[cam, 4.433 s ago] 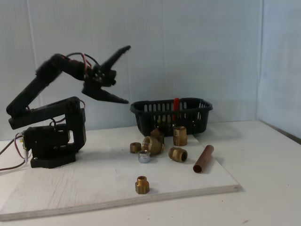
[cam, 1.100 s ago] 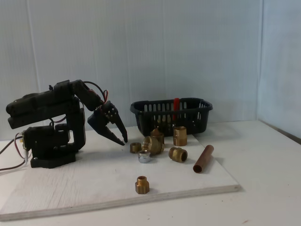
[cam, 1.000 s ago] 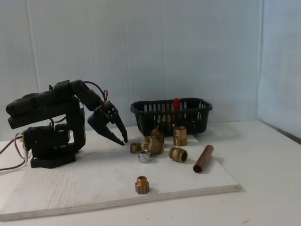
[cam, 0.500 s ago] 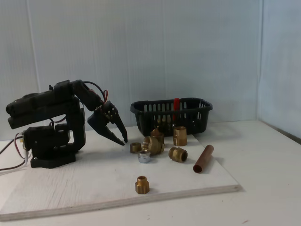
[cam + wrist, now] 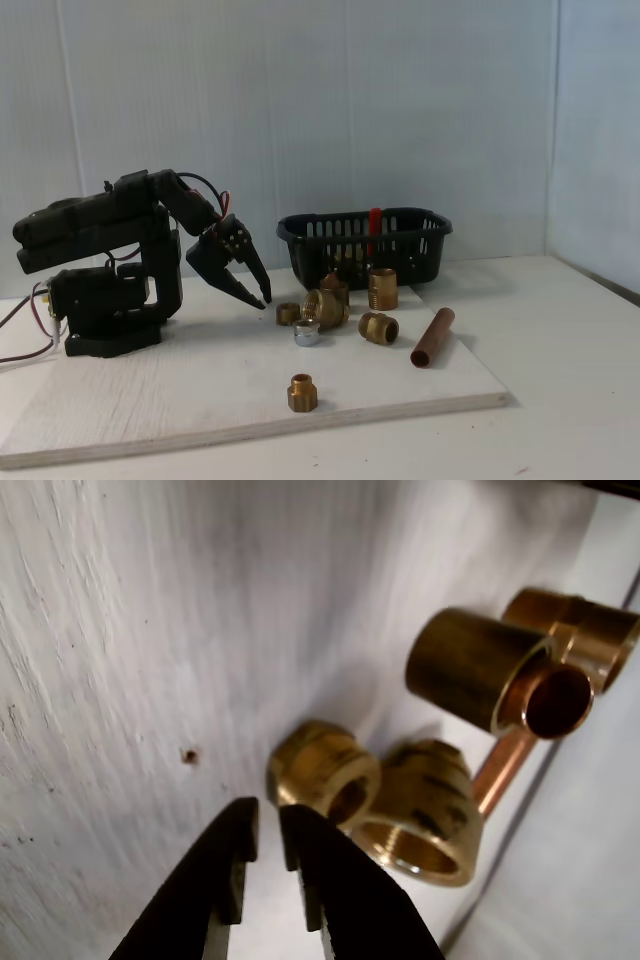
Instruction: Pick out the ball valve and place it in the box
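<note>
You've got a whitewashed plywood board (image 5: 150, 400) lying on the white table (image 5: 570, 400), pale corrugated panel wall (image 5: 400, 100) behind. On the board: a cluster of small brass threaded fittings (image 5: 345, 305), with a silver hex nut (image 5: 307, 335) touching its front left. A copper-brown pipe piece (image 5: 432, 337) lies tilted just right of the cluster. One short brass fitting (image 5: 302, 392) stands alone near the front edge. The wrist view shows three brass fittings (image 5: 420, 810) close together and a small dark speck (image 5: 188, 755) in the wood.

A black slotted basket (image 5: 364, 243) holds something red, perhaps a valve handle (image 5: 375, 228); brass fittings (image 5: 324, 309) and a copper-brown pipe (image 5: 432, 337) are seen.
</note>
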